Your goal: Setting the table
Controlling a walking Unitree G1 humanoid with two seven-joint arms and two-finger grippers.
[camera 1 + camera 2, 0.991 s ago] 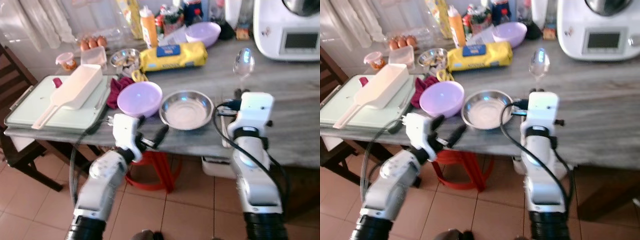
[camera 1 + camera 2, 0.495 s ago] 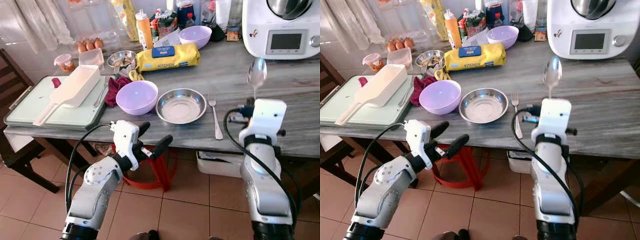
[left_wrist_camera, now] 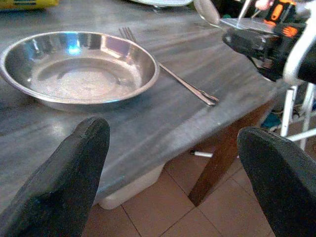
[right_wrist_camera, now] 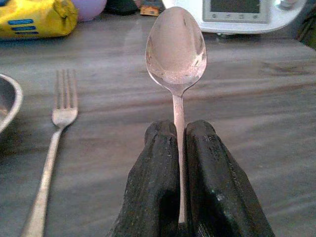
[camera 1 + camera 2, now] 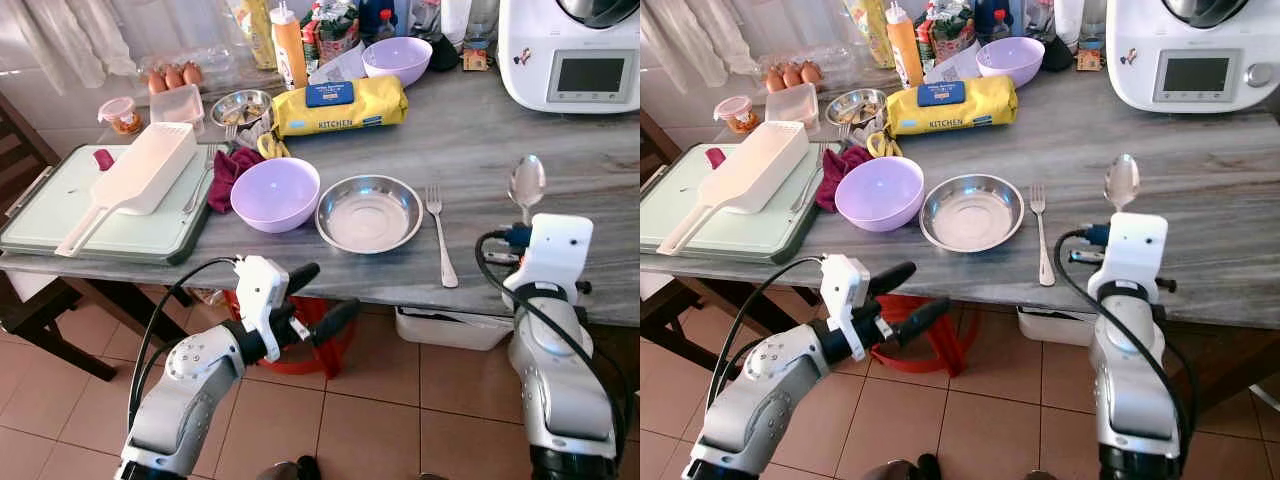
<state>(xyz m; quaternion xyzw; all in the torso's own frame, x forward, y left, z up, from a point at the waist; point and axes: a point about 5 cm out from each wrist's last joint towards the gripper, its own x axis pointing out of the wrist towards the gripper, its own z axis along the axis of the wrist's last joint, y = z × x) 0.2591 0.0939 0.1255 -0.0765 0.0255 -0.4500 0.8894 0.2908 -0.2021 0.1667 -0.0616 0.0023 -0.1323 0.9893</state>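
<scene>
Your right gripper (image 4: pixel 178 148) pinches spoon (image 4: pixel 176 49) level, fork (image 5: pixel 440 235) just left; left gripper (image 5: pixel 318 298) wide, at table edge (image 5: pixel 400 290).

Left silver arm bent low, its tool (image 5: pixel 310 300) with black fingers spread wide. Right silver arm reaching forward, its tool (image 4: pixel 180 143) pinched tight on a shiny metal spoon (image 4: pixel 176 49).

Spoon (image 4: pixel 176 49) level, bowl forward; fork (image 5: pixel 440 234) flat beside steel bowl (image 5: pixel 368 212).
</scene>
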